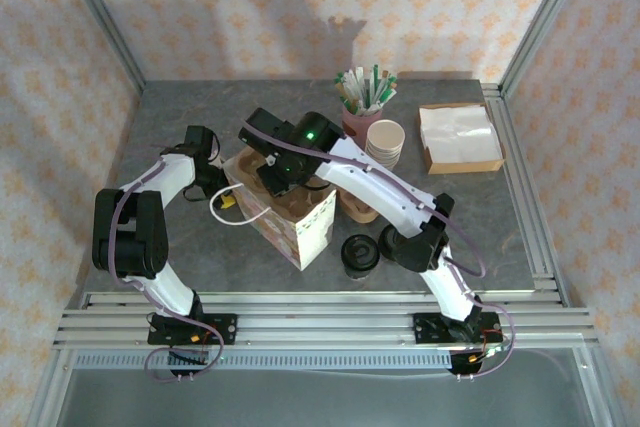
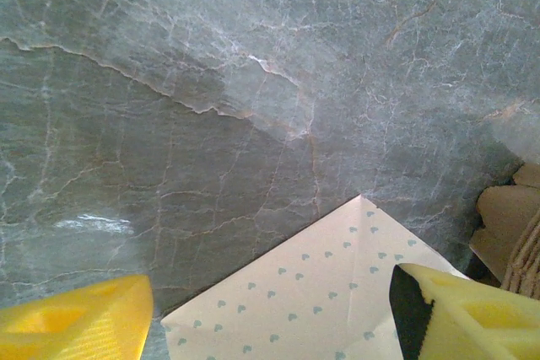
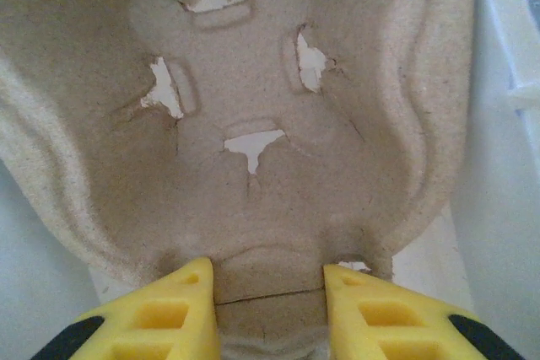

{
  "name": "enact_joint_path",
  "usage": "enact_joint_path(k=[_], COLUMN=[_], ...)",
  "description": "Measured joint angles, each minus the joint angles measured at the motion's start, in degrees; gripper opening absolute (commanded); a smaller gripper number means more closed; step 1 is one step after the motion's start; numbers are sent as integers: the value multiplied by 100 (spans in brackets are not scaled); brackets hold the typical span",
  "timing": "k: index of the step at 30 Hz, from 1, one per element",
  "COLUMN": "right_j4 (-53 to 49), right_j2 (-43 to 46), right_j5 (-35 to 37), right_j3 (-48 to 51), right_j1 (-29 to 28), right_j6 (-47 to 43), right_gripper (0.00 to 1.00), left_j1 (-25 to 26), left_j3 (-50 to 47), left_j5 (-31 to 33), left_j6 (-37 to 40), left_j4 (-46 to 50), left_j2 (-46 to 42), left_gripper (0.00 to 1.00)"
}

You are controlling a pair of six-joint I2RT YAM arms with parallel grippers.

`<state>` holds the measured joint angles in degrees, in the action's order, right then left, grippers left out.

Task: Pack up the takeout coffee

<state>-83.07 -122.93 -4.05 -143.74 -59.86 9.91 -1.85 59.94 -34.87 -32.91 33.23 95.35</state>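
Grey marble worktop (image 1: 170,117), boxed by patterned walls (image 1: 300,7), bare at upper left and lower right. A dotted paper bag (image 1: 300,232) stands at centre. The right end effector (image 3: 268,274) is clamped on a pulp cup carrier (image 3: 253,82) at the bag's mouth; the left end effector (image 2: 272,292) has its fingers apart at the bag's left edge. The takeout coffee (image 1: 360,254) sits lower centre, just right of the bag.

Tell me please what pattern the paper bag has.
The bag: small teal hearts on cream; left wrist view.
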Motion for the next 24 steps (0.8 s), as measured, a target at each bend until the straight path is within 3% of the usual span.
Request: enact_joint_path(k=[24], right_j4=[186], right_j2=[48], right_j5=[-90], right_j3=[566], right_j1=[0], right_j6=[63], right_gripper=[29], left_j1=[0], left_j3=[17], left_j5=[44], left_j6=[46], left_j4=[-4], left_j2=[-214], left_gripper=[77])
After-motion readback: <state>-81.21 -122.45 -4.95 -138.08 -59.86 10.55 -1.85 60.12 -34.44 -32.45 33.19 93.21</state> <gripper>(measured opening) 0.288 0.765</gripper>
